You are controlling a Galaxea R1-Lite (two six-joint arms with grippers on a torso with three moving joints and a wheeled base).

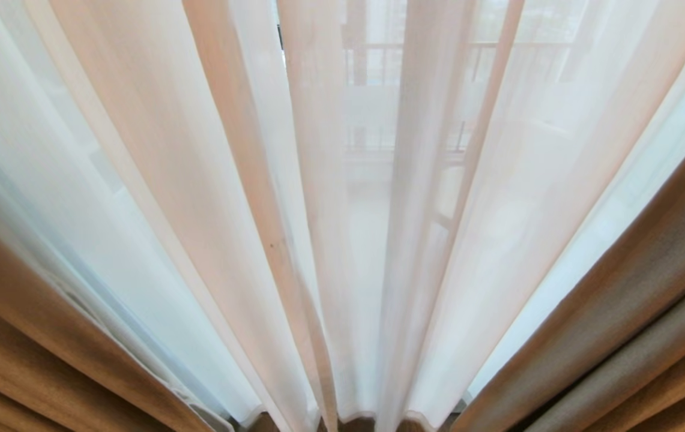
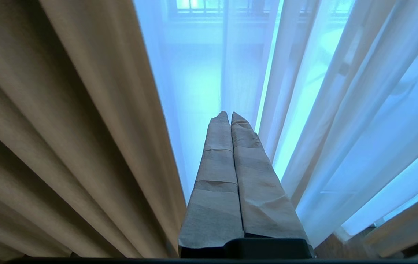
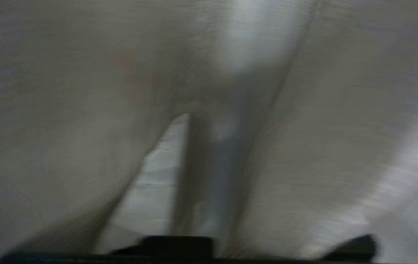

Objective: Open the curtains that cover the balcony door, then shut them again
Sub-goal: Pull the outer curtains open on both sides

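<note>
The head view looks forward and down, close to the sheers, which fill the frame's middle, with thick drapes in both lower corners and a railing faintly showing at the top. The left wrist view looks along its gripper, low at centre, toward the same sheers and a drape at the frame's left. The right wrist view sits pressed into fabric that covers nearly all of the frame.
</note>
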